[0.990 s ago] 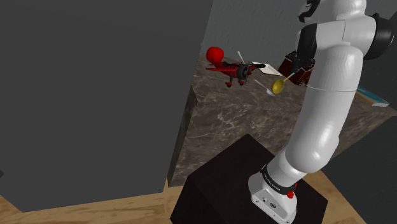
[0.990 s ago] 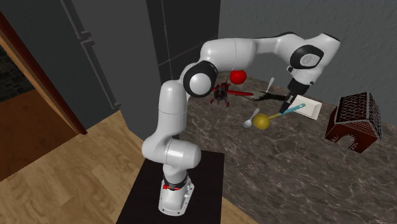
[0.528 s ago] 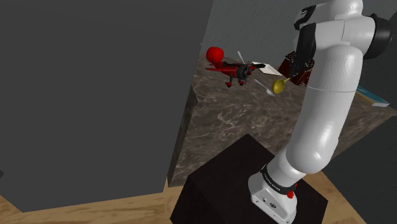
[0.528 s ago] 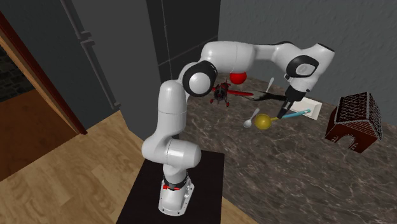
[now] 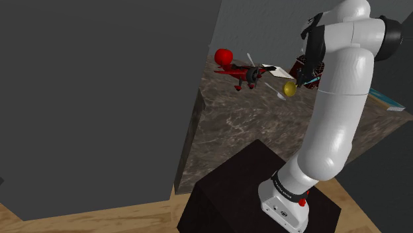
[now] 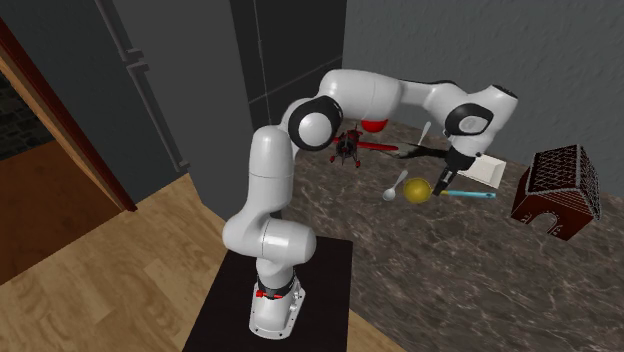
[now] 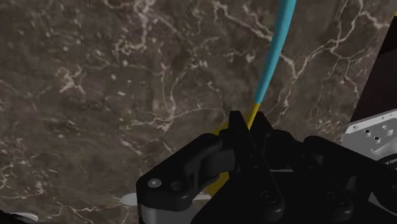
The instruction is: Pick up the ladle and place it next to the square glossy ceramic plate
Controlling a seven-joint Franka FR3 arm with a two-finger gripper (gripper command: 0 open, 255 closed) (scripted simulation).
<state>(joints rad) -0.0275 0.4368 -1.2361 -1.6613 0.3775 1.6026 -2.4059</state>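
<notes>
The ladle has a yellow bowl (image 6: pixel 417 190) and a light blue handle (image 6: pixel 470 194), and it lies nearly level just over the dark marble counter (image 6: pixel 440 260). My gripper (image 6: pixel 446 180) is shut on the handle close to the bowl. In the wrist view the fingers (image 7: pixel 236 130) clasp the yellow neck where the blue handle (image 7: pixel 275 54) begins. The white square plate (image 6: pixel 486 169) sits just behind the ladle. From the shoulder view the ladle bowl (image 5: pixel 289 89) hangs beside my arm, with the plate (image 5: pixel 269 67) behind it.
A red toy plane (image 6: pixel 358 146) and a red ball (image 6: pixel 375 122) stand at the counter's back. A white spoon (image 6: pixel 396 187) lies beside the ladle bowl. A brown lattice house (image 6: pixel 555 190) is at the second exterior view's right. The dark stand (image 5: pixel 251 192) holds the arm's base.
The hand has come down toward the counter, and the ladle's handle has swung from tilted up to nearly level. The fingers stay closed on it.
</notes>
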